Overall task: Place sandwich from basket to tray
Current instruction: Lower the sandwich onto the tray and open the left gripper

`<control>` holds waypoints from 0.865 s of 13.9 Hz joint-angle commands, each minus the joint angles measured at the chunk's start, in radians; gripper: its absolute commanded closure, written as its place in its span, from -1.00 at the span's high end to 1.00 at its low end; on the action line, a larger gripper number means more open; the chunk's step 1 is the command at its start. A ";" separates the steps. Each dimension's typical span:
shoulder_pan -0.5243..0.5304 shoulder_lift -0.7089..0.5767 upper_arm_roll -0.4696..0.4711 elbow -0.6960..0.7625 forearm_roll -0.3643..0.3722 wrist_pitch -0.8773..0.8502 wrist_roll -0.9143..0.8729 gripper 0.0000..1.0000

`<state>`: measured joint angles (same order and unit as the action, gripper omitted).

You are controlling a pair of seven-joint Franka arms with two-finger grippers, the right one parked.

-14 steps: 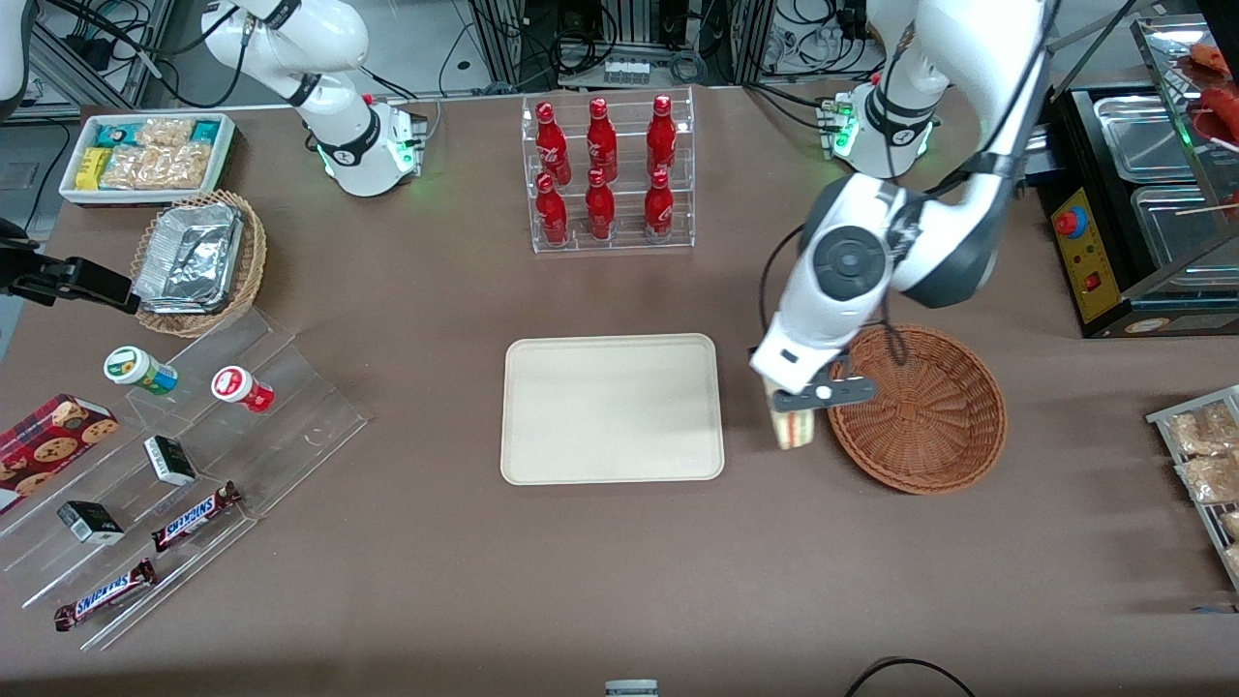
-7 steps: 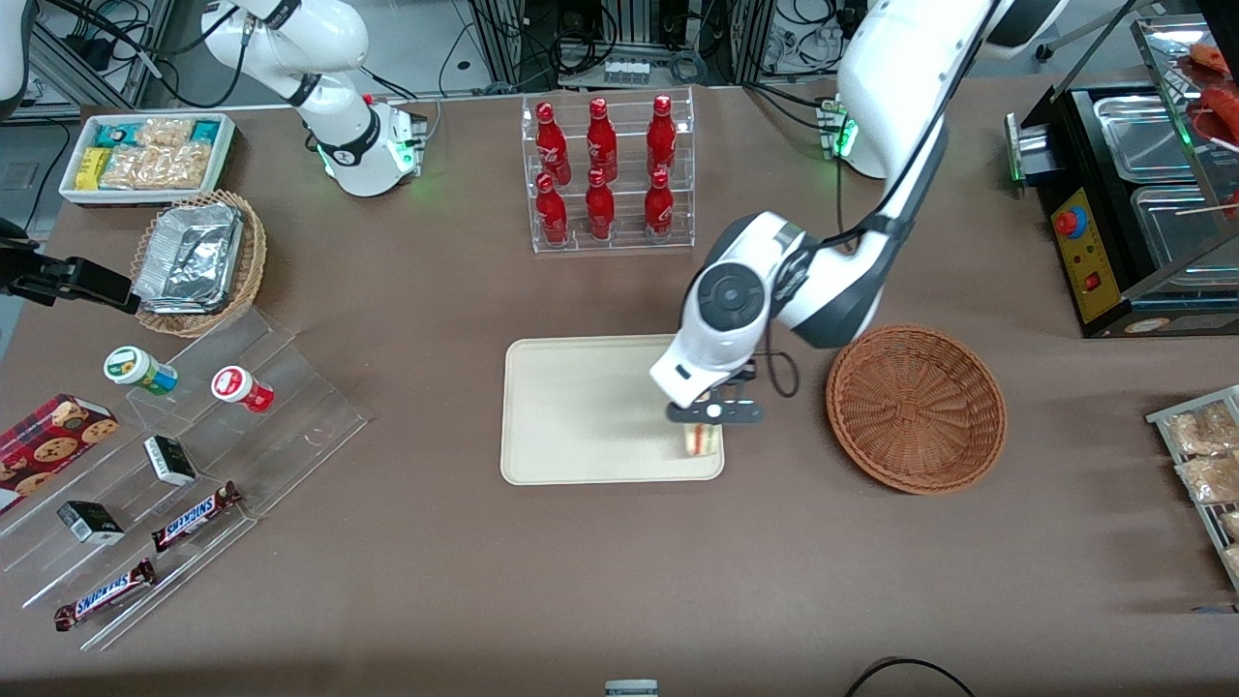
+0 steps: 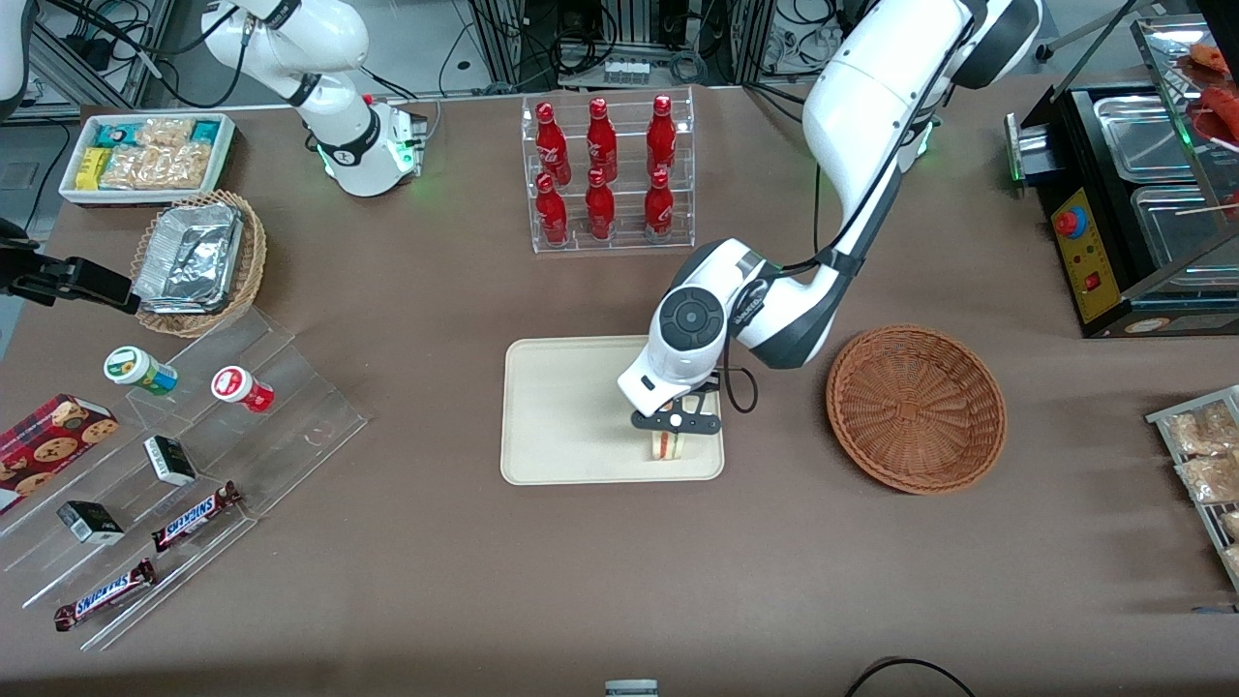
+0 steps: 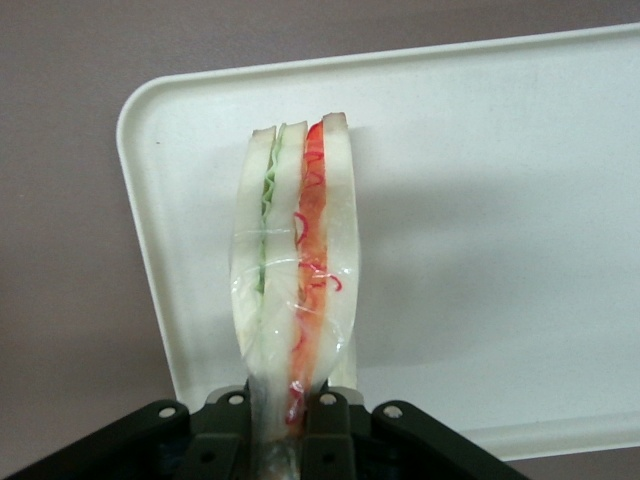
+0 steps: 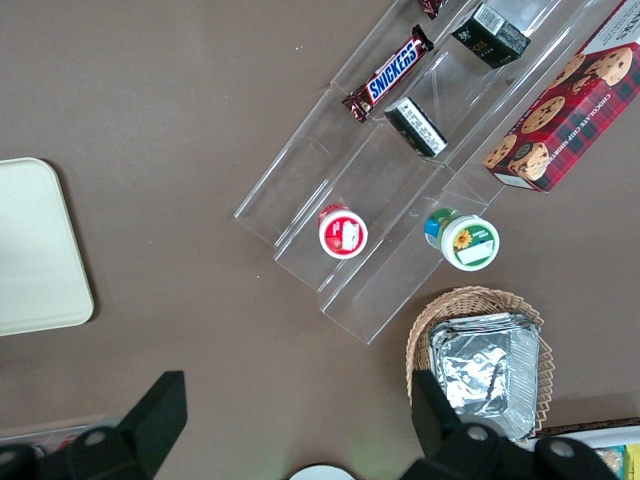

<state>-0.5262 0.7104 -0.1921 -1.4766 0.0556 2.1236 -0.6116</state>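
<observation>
My left gripper (image 3: 677,423) is shut on the sandwich (image 3: 667,444), a pale bread wedge with red, orange and green filling, and holds it over the cream tray (image 3: 571,407), above the tray corner nearest the front camera and the reddish-brown basket (image 3: 916,408). In the left wrist view the sandwich (image 4: 295,270) stands on edge between the black fingers (image 4: 336,432) of the gripper (image 4: 285,425), with the tray (image 4: 500,200) under it. I cannot tell whether it touches the tray. The basket is empty and lies beside the tray toward the working arm's end.
A clear rack of red bottles (image 3: 605,174) stands farther from the front camera than the tray. A tan wicker basket with foil containers (image 3: 198,259), a white snack bin (image 3: 145,155) and clear shelves with snacks (image 3: 174,465) lie toward the parked arm's end.
My gripper carried the sandwich from the basket's rim across to the tray, then a little farther over the tray. The basket is left empty.
</observation>
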 commanded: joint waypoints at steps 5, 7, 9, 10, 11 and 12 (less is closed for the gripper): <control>-0.049 0.038 0.005 0.027 0.015 0.018 -0.003 -1.00; -0.049 0.047 0.005 0.028 0.012 0.018 -0.003 -0.48; -0.049 0.058 0.006 0.030 0.016 0.018 -0.002 0.99; -0.049 0.057 0.006 0.030 0.018 0.018 -0.002 1.00; -0.049 0.057 0.008 0.030 0.018 0.018 -0.002 1.00; -0.049 0.055 0.008 0.030 0.018 0.018 -0.002 1.00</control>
<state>-0.5673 0.7504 -0.1901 -1.4760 0.0576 2.1413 -0.6117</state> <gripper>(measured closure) 0.396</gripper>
